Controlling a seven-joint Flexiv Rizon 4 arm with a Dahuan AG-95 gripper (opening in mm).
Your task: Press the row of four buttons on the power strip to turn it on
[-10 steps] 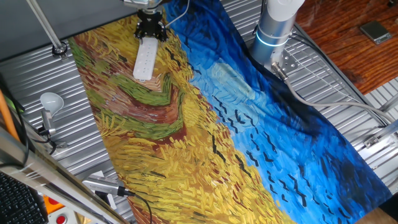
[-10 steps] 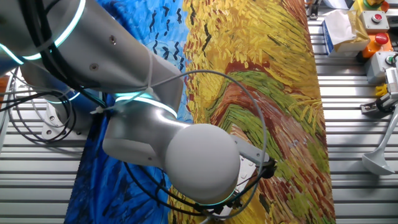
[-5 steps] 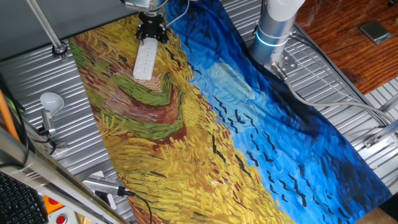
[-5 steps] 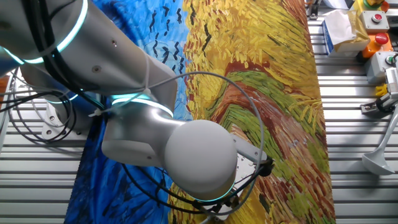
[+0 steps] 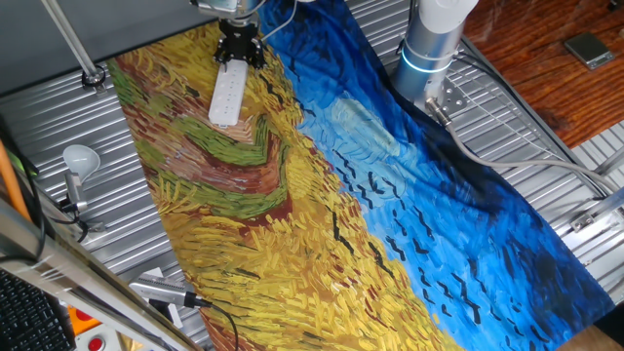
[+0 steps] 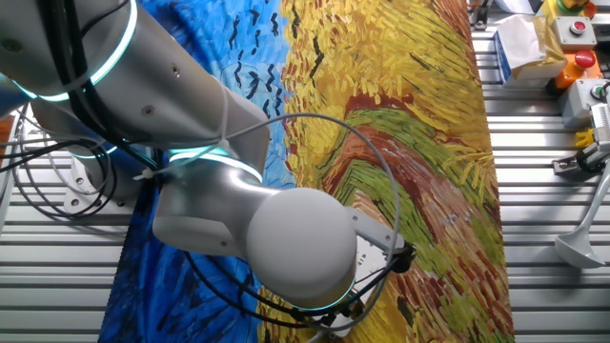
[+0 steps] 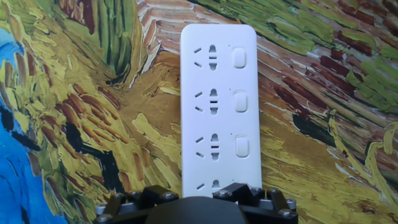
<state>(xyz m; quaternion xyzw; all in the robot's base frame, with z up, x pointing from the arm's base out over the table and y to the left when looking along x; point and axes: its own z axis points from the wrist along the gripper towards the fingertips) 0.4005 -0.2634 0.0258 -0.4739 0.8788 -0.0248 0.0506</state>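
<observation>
On the table lies a big painted cloth [image 5: 292,195] full of yellow, green and blue swirls, and it is soft, so anything pushed on it could slide. Near the far end of that cloth rests the white, long plastic power strip with rounded corners [image 5: 228,95], lying flat and loose. The black two-finger gripper [image 5: 238,47] hangs right over the strip's far end. In the hand view the gripper's body covers that end, and its fingers are apart. The row of small pale square buttons [image 7: 240,102] runs down one side of the strip's top, beside the plug holes. Only three buttons show; the fourth is hidden under the gripper. If the fingers come down a bit to the side, they may hit a plug hole instead. A slanted push may also scoot the strip away, or miss the hidden button.
</observation>
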